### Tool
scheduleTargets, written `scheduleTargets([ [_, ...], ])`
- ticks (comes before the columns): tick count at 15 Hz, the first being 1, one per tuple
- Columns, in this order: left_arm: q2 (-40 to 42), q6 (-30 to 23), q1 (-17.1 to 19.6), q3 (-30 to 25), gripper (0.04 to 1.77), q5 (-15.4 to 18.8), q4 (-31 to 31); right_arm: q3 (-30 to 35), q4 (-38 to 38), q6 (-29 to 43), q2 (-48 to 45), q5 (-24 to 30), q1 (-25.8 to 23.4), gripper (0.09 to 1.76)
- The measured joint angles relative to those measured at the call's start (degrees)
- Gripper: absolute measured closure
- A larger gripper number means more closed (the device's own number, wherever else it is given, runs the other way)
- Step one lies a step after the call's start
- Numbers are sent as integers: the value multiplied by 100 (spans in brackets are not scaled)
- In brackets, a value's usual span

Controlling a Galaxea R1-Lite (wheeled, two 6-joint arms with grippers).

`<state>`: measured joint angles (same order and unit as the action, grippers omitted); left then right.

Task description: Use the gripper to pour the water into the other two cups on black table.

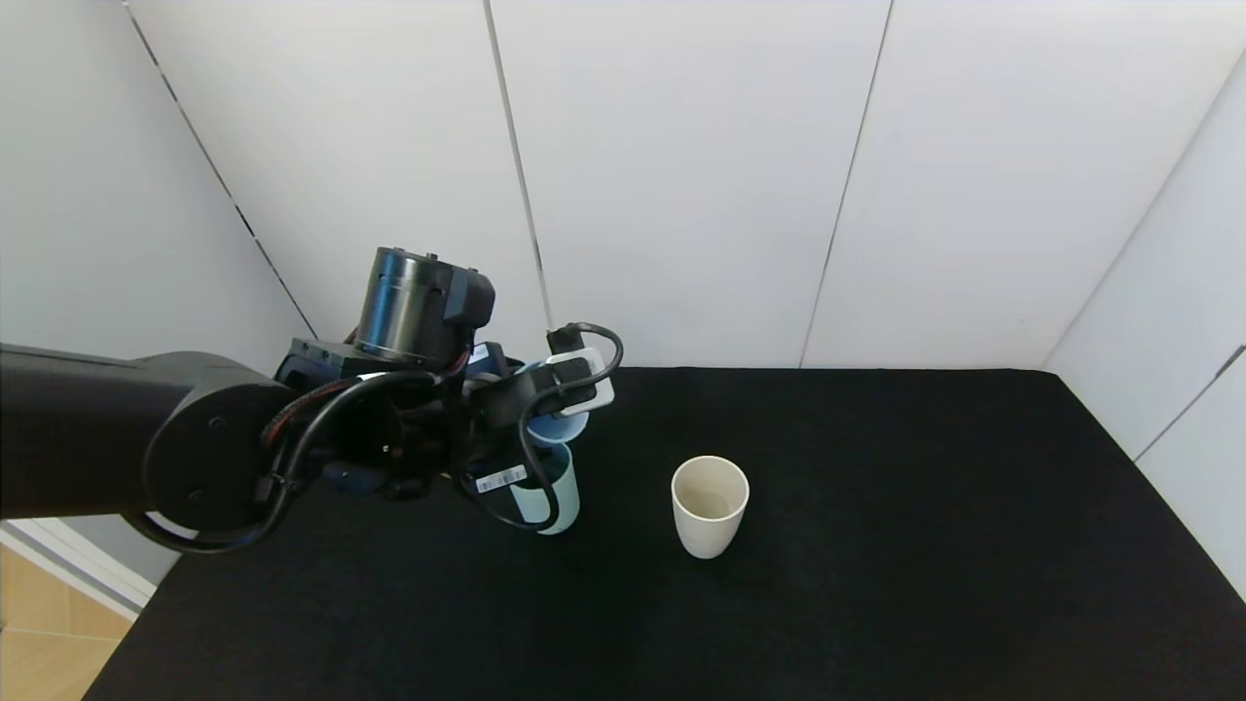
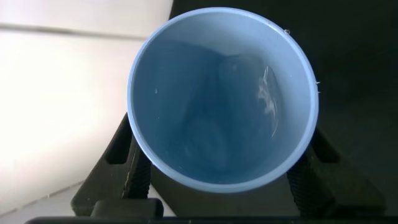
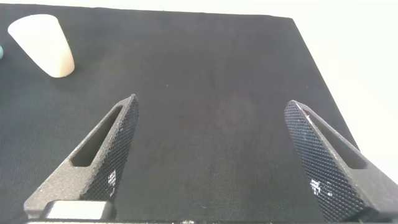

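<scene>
My left gripper (image 1: 545, 414) is shut on the light blue tumbler (image 1: 559, 426) and holds it tilted just above the teal-green cup (image 1: 553, 498). The teal-green cup stands on the black table (image 1: 876, 584) and is partly hidden by cables. In the left wrist view the blue tumbler (image 2: 222, 99) fills the frame between the black fingers (image 2: 127, 174), with a little water lying against its inner wall. The cream-beige cup (image 1: 710, 504) stands upright to the right of them and also shows in the right wrist view (image 3: 43, 45). My right gripper (image 3: 211, 106) is open and empty above the table.
White wall panels (image 1: 681, 175) close the table's back and right sides. The table's left edge borders a strip of wooden floor (image 1: 39, 623). Bare black cloth lies in front of and to the right of the cups.
</scene>
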<state>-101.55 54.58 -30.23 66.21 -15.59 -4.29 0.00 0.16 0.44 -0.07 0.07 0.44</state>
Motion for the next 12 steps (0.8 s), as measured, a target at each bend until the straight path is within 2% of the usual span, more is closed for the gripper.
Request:
scheduleTargets([
  [4,-210,-98,-555,669,58,-193,366,0,2,0,0,0,0,14],
  [10,-881,-50,-1211,1257,58,-1153,402,0,2,0,0,-2,0,14],
  [12,-1108,66,-1392,1445,58,-1354,413,0,2,0,0,0,0,14],
])
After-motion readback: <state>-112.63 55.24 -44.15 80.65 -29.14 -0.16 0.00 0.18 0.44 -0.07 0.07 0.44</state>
